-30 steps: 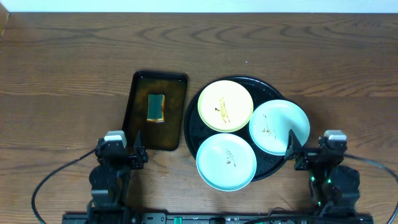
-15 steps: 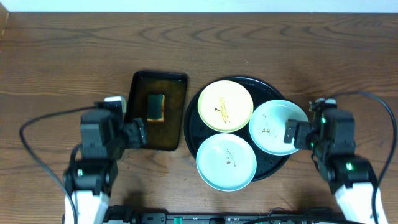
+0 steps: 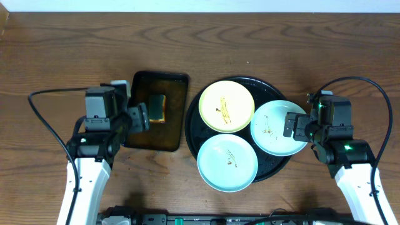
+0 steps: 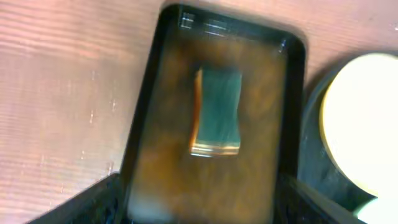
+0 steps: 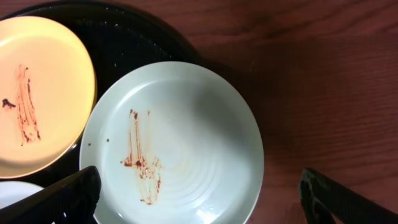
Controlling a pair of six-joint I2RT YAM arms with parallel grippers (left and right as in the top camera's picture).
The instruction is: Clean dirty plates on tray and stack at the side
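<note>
Left gripper (image 3: 139, 117): fingers spread wide with nothing between them, hanging over the 9 o'clock side of the rectangular tray (image 3: 170, 134), just beside the sponge (image 3: 156, 108); no contact that the overhead view shows. Right gripper (image 3: 292, 125): fingers at their widest and empty, at the 3 o'clock rim of the right mint plate (image 3: 275, 128); whether they touch it cannot be told. Change over the last second: both arms have left a tucked posture at the table's 6 o'clock edge and reached forward, left toward the sponge, right toward that plate. Plates, sponge and trays have not shifted. Reading: approach phase, no cleaning begun, nothing stacked yet. Round tray (image 3: 192, 128): glossy black with a raised rim, carrying all three plates. The yellow plate (image 3: 226, 106) is at 12 o'clock, the right mint plate at 3 o'clock overhanging the rim, the front mint plate (image 3: 227, 162) at 6 o'clock, also overhanging. Plates: shallow, round, smooth, hard-looking. There is a thin brown streak on the yellow one, a reddish-brown streak left of centre on the right mint one, and faint specks on the front one. Sponge: soft block, green face over a yellow body, slightly waisted sides. Rectangular tray: dark, glossy, rounded corners. Tabletop (image 3: 62, 50): brown wood grain.
</note>
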